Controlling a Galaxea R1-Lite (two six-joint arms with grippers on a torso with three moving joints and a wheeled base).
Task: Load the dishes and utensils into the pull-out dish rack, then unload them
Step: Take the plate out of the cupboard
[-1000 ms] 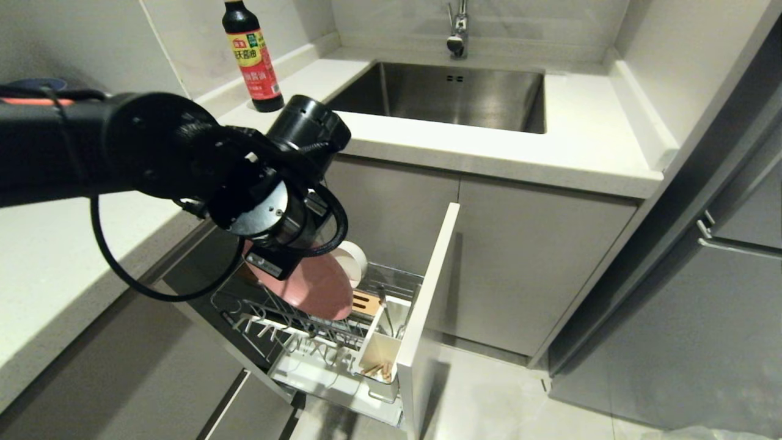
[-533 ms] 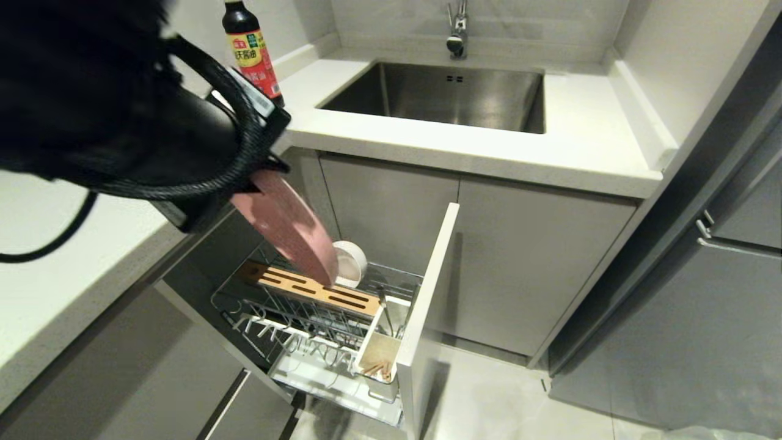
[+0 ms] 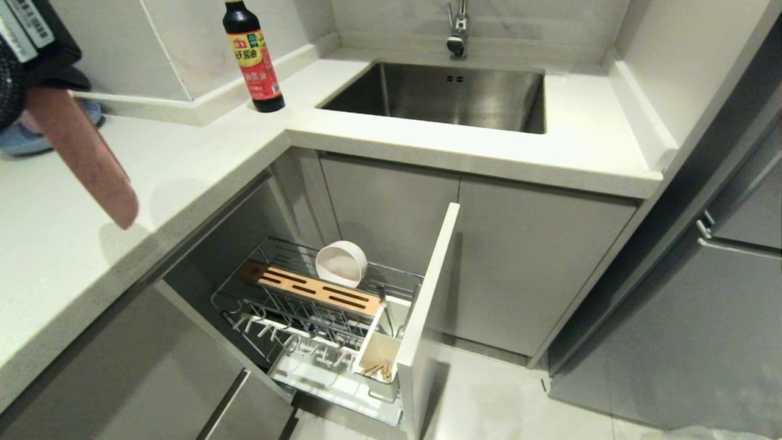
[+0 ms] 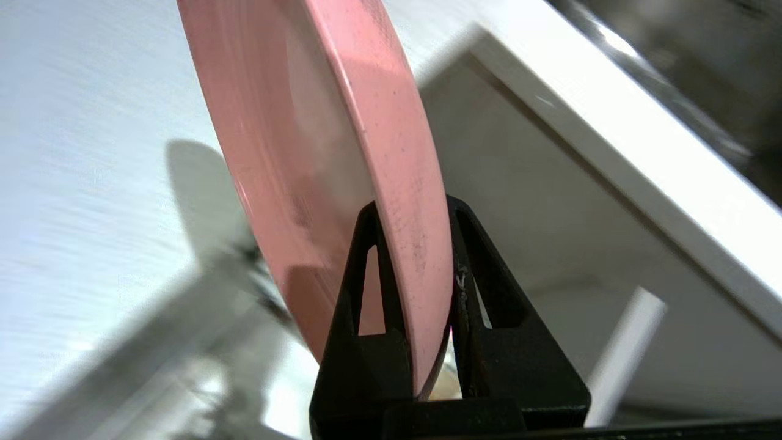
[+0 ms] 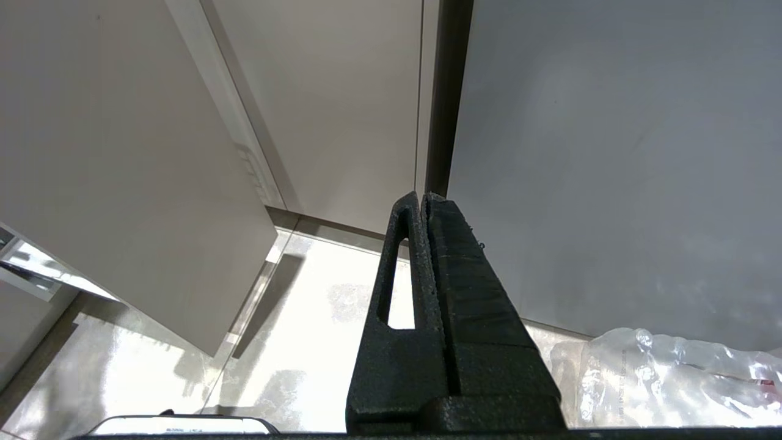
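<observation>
Pink plate (image 3: 82, 153) hangs over the white countertop (image 3: 183, 159) at about nine o'clock in our head view, tilted so its lower end points toward five o'clock, and it casts a soft shadow on the counter beneath it. We see our left gripper (image 4: 415, 223) pinching the plate's rim between its two black fingers (image 4: 366, 275), one on each face of the plate. In the head view only the gripper's dark body shows at the top corner near ten o'clock, above the plate's upper end. Behind the plate a blue dish (image 3: 24, 137) sits on the counter; how close it is we cannot tell.

We find the pull-out dish rack (image 3: 317, 311) drawn out of the grey cabinet at about six o'clock. The cream-white bowl (image 3: 341, 264) stands on edge at the rack's far side, just behind the slotted wooden strip (image 3: 317, 292). At the rack's near end, against the white front panel (image 3: 427, 318), the white utensil cup (image 3: 379, 354) holds the chopsticks (image 3: 374, 369), whose tips show in its bottom. A thin metal handle (image 3: 386, 313) rises just beside the cup.

A soy sauce bottle (image 3: 252, 58) stands at eleven o'clock, left of the steel sink (image 3: 440, 95).

Our right gripper (image 5: 424, 201) is down near the floor (image 5: 317, 318) beside a cabinet door, its fingers pressed together on nothing. A crumpled clear plastic bag (image 5: 660, 379) lies near it.
</observation>
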